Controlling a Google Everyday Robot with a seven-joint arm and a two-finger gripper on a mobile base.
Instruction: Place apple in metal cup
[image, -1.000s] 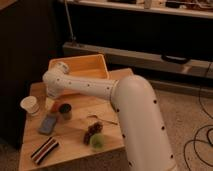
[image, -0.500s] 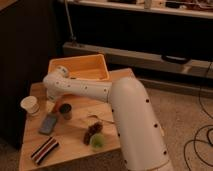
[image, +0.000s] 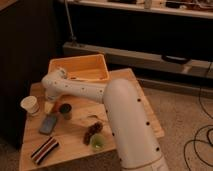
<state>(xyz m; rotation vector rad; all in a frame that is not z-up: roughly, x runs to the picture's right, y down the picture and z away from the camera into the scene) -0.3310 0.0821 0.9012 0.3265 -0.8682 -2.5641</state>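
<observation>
The metal cup (image: 65, 112) stands upright on the left part of the wooden table (image: 75, 145), small and dark. A dull reddish round patch shows just left of it, and I cannot tell whether it is the apple. No apple shows elsewhere. My white arm reaches from the lower right across the table. Its gripper (image: 53, 106) hangs down just left of the metal cup, between it and the white paper cup (image: 31, 105).
An orange bin (image: 80, 67) sits at the table's back. A blue-grey flat thing (image: 48, 123) and a striped packet (image: 44, 150) lie at the front left. A dark grape bunch (image: 92, 131) and a green round thing (image: 96, 142) lie beside my arm. Dark shelving stands behind.
My wrist has sunk slightly toward the table beside the metal cup, and the arm's elbow has shifted. The things on the table have not moved.
</observation>
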